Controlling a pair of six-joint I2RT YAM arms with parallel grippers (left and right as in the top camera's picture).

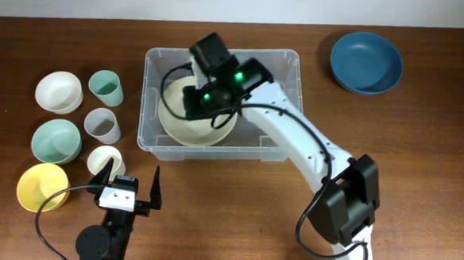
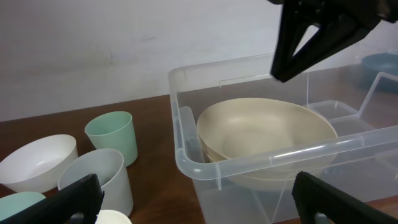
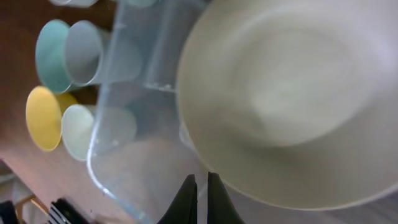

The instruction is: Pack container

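The container (image 1: 147,102) is a large clear plastic bin at the table's middle, and a wide beige bowl (image 1: 191,129) lies inside it at the left end. My right gripper (image 1: 195,110) hangs over that bowl inside the bin. In the right wrist view its fingertips (image 3: 186,186) are pressed shut just left of the bowl's rim (image 3: 292,93), with nothing between them. My left gripper (image 1: 131,171) stands wide open near the table's front edge. It faces the container's near-left corner (image 2: 186,162) and the bowl (image 2: 261,130), and holds nothing.
Left of the bin stand a white bowl (image 1: 59,91), a teal bowl (image 1: 56,140), a yellow bowl (image 1: 42,187), a teal cup (image 1: 105,87), a grey cup (image 1: 102,125) and a white cup (image 1: 105,161). A blue bowl (image 1: 367,62) sits at the back right.
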